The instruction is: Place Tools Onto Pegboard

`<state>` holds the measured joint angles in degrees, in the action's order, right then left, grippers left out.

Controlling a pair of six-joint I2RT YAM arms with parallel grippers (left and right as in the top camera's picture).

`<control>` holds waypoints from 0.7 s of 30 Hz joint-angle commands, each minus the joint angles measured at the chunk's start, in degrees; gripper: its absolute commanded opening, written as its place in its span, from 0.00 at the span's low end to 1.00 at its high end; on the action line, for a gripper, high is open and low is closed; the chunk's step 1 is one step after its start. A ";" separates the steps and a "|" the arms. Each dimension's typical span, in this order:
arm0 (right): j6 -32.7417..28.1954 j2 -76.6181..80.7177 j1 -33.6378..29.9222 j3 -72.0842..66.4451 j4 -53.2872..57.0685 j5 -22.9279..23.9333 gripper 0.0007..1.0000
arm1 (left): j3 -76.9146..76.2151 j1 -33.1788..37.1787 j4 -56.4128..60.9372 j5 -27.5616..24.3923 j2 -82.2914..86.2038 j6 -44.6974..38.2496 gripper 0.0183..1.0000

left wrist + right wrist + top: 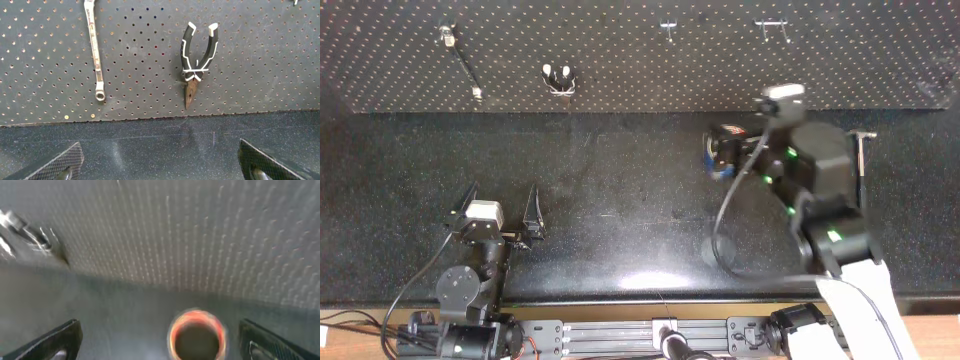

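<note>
On the pegboard (640,60) hang a silver wrench (461,64) (95,50) and black pliers with white trim (559,80) (198,57). My left gripper (501,207) (160,167) rests low over the table in front of them, open and holding nothing. My right gripper (772,112) (160,347) is up near the board's right part, open. A red-rimmed ring (196,336) shows blurred between its spread fingers, apart from both. Beside that arm lies a dark object with blue and red parts (717,153). A hammer (861,150) lies on the table at the right.
Two bare hooks (668,29) (772,29) stick out of the pegboard's upper right. The pliers appear blurred ahead of the right gripper. The black tabletop (620,200) lies open between the arms.
</note>
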<state>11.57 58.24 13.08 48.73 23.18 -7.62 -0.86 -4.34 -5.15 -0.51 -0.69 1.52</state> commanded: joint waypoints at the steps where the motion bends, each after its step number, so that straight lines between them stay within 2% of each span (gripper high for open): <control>1: 3.21 13.68 7.08 8.22 9.77 5.95 1.00 | 0.33 -0.20 0.00 -0.83 0.50 -0.52 1.00; 7: 9.29 26.97 7.74 10.05 11.50 5.73 1.00 | 0.33 -0.20 0.00 -0.83 0.50 -0.52 1.00; 12: 16.61 32.89 7.67 10.05 11.47 6.19 0.84 | 0.33 -0.20 0.00 -0.83 0.50 -0.52 1.00; 13: 18.12 33.66 7.69 10.05 11.50 7.04 0.68 | 0.33 -0.20 0.00 -0.83 0.50 -0.52 1.00; 16: 18.21 35.15 7.67 10.05 11.47 7.32 0.65 | 0.33 -0.20 0.00 -0.83 0.50 -0.52 1.00; 18: 18.18 36.06 7.69 10.05 11.52 8.20 0.59 | 0.33 -0.20 0.00 -0.83 0.50 -0.52 1.00; 19: 18.18 36.41 7.69 10.05 11.58 8.55 0.51 | 0.33 -0.20 0.00 -0.83 0.50 -0.52 1.00; 21: 18.16 36.65 7.69 10.05 11.56 8.66 0.48 | 0.33 -0.20 0.00 -0.83 0.50 -0.52 1.00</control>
<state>28.82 93.62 20.43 58.06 34.54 0.38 -0.86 -4.34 -5.13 -0.51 -0.62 1.52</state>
